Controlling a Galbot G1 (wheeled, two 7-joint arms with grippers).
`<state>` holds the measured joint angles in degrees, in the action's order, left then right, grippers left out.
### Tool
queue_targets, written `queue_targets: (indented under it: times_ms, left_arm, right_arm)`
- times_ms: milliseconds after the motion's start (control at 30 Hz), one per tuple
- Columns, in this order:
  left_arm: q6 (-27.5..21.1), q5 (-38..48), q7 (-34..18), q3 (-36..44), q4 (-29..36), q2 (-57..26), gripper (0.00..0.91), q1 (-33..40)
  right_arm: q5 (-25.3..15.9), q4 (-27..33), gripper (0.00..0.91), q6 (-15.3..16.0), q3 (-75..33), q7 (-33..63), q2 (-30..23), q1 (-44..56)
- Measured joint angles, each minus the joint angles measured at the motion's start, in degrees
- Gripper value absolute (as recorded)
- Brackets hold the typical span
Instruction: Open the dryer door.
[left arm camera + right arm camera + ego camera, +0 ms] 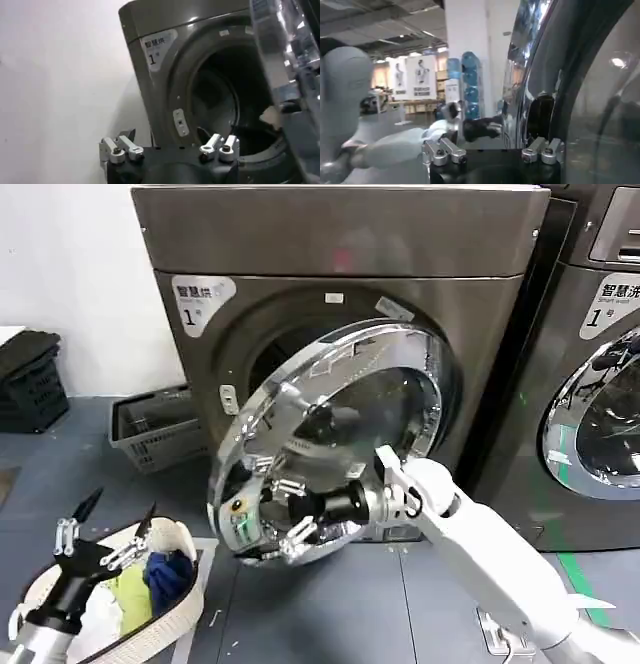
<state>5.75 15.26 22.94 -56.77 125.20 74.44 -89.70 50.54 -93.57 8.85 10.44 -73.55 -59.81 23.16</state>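
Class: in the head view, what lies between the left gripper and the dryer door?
In the head view, the left gripper hovers over a laundry basket; that basket's rim and bare grey floor lie between it and the swung-out dryer door.

The grey floor [330, 604] carries the bronze-grey dryer [340, 314] and its neighbouring machine [600, 384], with a grey basket [150, 429] beside the dryer, a black crate [30, 384] at far left — and a laundry-filled basket [150, 594] in front.

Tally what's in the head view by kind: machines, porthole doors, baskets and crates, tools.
Machines: 2, the dryer and its neighbour
Porthole doors: 2, the dryer door, neighbour's door
Baskets and crates: 3, laundry basket, grey basket, black crate
Tools: 2, left tool, right tool
Total: 9
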Motion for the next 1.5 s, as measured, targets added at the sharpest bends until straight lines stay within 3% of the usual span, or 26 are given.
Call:
queue_targets:
  times_ms: [133, 367, 800, 1200, 1500]
  left_arm:
    - [-0.58, 0.51, 0.0, 0.93, -0.97, -0.98, 0.907, 1.45]
    - [-1.88, 1.65, 0.25, 3.49, -2.81, -3.22, 0.907, 5.02]
    - [-2.62, 2.53, 1.17, 9.52, -6.29, -7.21, 0.907, 11.51]
    - [-2.82, 2.68, 1.43, 10.98, -7.05, -8.38, 0.907, 13.16]
    - [-2.93, 3.42, 1.3, 12.16, -9.74, -9.57, 0.907, 16.34]
  right_arm:
    - [0.02, 1.57, 0.907, -3.41, -0.1, -5.46, 0.24, -0.19]
    - [0.44, 3.62, 0.907, -5.91, -1.34, -9.3, 0.4, 0.26]
    - [-0.44, 5.93, 0.907, -6.28, -7.1, -8.44, 1.98, 1.14]
    - [-1.85, 4.69, 0.907, -6.57, -11.23, -5.12, 3.54, 4.75]
    - [-1.16, 1.79, 0.907, -7.08, -17.76, -5.83, 7.97, 10.24]
